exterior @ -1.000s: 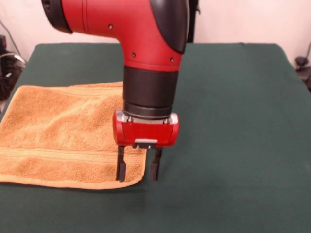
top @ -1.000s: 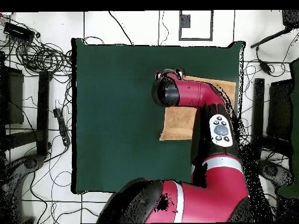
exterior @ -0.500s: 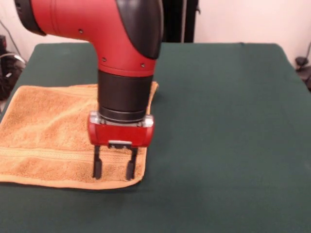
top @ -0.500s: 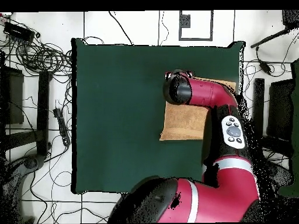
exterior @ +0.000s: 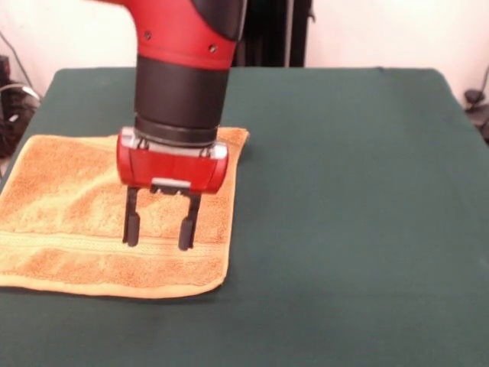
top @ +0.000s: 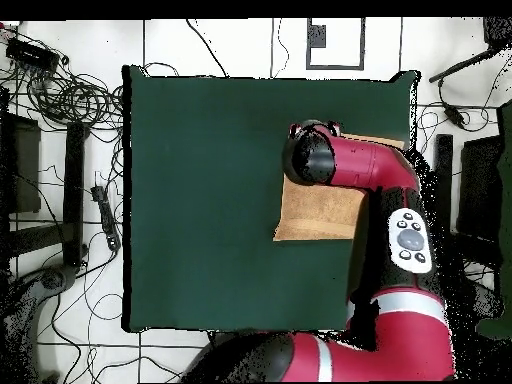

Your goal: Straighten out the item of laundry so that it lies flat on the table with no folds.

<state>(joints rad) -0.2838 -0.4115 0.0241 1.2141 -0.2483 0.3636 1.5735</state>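
The golden-orange towel lies spread at the left side of the green table in the front view, with a woven band along its near part and soft wrinkles in the middle. My gripper hangs open and empty just above the towel's right part, fingers pointing down over the band. In the overhead view the arm covers most of the towel, which lies by the table's right edge. The gripper is hidden under the arm there.
The towel's left end reaches the table's left edge in the front view. Cables and stands lie on the floor around the table. Green table top stretches to the right of the towel in the front view.
My gripper has moved from the towel's near right corner leftward and a little up, now over the towel's band. The towel has not visibly shifted.
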